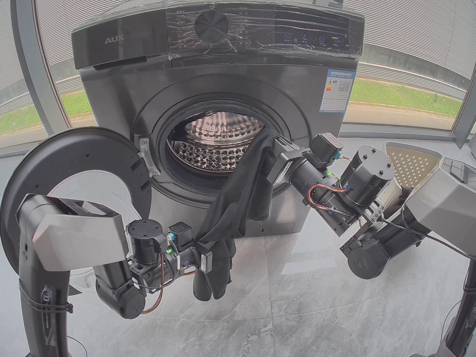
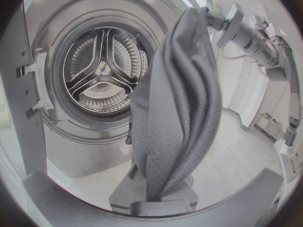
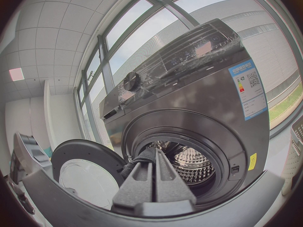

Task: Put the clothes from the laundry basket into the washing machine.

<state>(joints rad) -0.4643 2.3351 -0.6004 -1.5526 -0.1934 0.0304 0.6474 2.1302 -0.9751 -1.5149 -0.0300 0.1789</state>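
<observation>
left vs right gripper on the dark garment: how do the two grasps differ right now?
Height: the right gripper is up at the rim of the washing machine opening. The left gripper is low, below that opening.
Grasp spot: the right gripper holds the top end of the dark garment. The left gripper pinches it lower down, with a tail hanging below it.
Shared: both are shut on the same garment, which spans between them.

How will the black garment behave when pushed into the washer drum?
Probably floppy: the black mesh fabric garment sags in folds between the right hand and left hand. Likely light, since two pinches carry it. Its tail hanging below the left hand may trail outside the round door opening.
</observation>
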